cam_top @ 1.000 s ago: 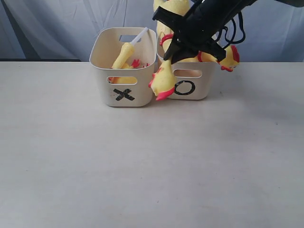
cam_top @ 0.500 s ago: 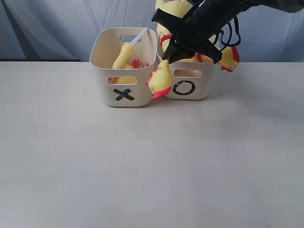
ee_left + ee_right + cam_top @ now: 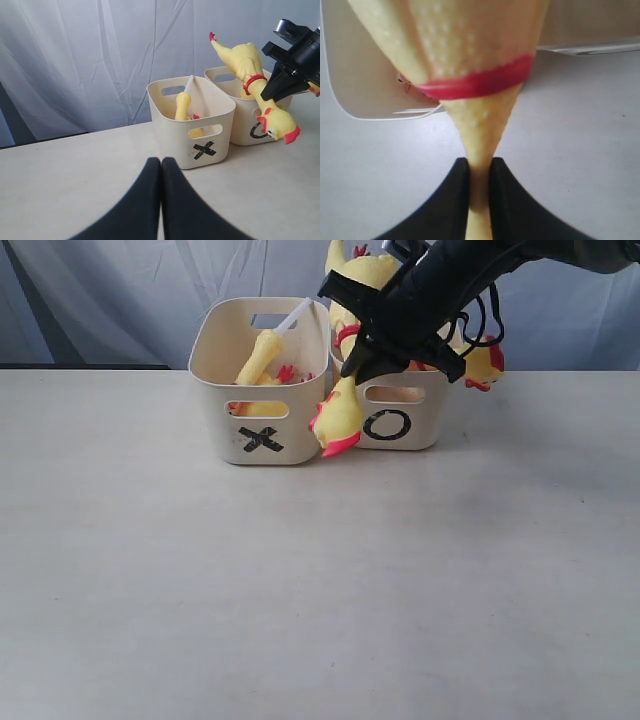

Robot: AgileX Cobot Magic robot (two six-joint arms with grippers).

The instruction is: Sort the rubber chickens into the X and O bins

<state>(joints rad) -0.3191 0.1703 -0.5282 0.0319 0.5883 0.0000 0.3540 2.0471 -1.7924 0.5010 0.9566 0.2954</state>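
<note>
Right side: I am reading the right jaws as clamped on the thin neck of a long chicken (image 3: 350,380). In the right wrist view the two black fingers (image 3: 455,200) are pressing that neck from both sides, between the red neck band (image 3: 475,82) and the head.

The right arm (image 3: 450,275) is reaching in over the O bin (image 3: 432,425). The long chicken is hanging head down. Its head (image 3: 338,425) is dangling in front of the seam where the O bin is standing right beside the X bin (image 3: 225,410), and its body and red feet are pointing up above the O bin. I cannot tell whether the head is touching the bin fronts.

A second chicken (image 3: 482,362) is lying over the O bin's right rim, with its head hanging outside. A third chicken (image 3: 262,358) is leaning upright inside the X bin, with a white stick (image 3: 293,315) slanting up past the back rim.

Left side: in the left wrist view I am seeing the left jaws pressed fully together and gripping nothing. They are sitting over the bare bench (image 3: 300,590), well apart from both bins and facing the X bin.
</note>
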